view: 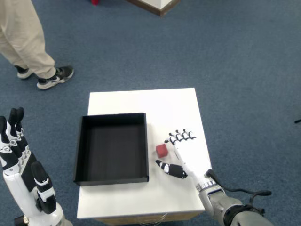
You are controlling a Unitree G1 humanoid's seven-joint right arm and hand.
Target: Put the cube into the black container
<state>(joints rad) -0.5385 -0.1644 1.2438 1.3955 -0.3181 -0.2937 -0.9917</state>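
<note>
Reaching for the cube, grasp not yet made

You are at the approach step. Your right hand [188,153] lies low over the white table [141,101], palm down, with its fingers [181,136] spread and the thumb [170,169] stuck out toward the tray side. It grasps nothing; the hand is released and empty.

The red cube [162,150] sits on the table just beside the right wall of the black container [112,147], in the narrow strip between that wall and your hand. It rests in the pocket between your thumb and forefinger, close to both; whether either touches it is too fine to tell from the head view. The container looks empty and upright.

Your next move, as I judge it, is to bring the thumb and forefinger in on opposite faces of the cube and pinch. Mind the container wall: with the cube so near it, a sideways nudge could push the cube against the wall or tip it. Once it is held, lift it above the rim, carry it left over the tray's floor, and let go.

Your left hand [23,174] is raised off to the side, clear of the table.
</note>
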